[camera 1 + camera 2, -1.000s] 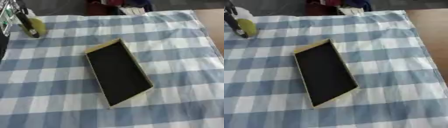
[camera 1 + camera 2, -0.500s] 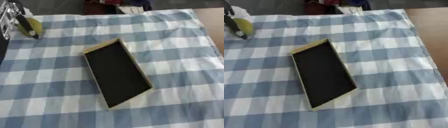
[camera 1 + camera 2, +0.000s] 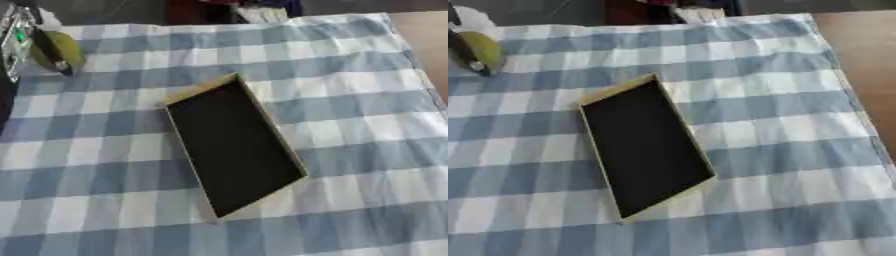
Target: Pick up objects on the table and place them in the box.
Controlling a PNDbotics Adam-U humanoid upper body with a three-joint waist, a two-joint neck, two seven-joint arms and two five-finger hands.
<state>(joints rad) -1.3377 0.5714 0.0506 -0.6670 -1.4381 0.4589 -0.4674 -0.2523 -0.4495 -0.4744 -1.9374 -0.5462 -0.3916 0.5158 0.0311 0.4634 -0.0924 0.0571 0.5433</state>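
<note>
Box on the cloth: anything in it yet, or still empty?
Empty. The box shows only its bare dark floor inside the tan rim. The yellow-green object is outside it, at the left hand near the far left corner.

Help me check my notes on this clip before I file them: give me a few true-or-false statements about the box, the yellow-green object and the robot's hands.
1. The box lies near the middle of the checked cloth. True.
2. The inside of the box is dark and holds nothing visible. True.
3. The yellow-green object sits inside the box. False: it is at the far left corner of the cloth, well apart from the box.
4. The left hand is at the yellow-green object, dark fingers across it. True.
5. The right hand rests open beside the box. False: no right hand shows in either view.
</note>
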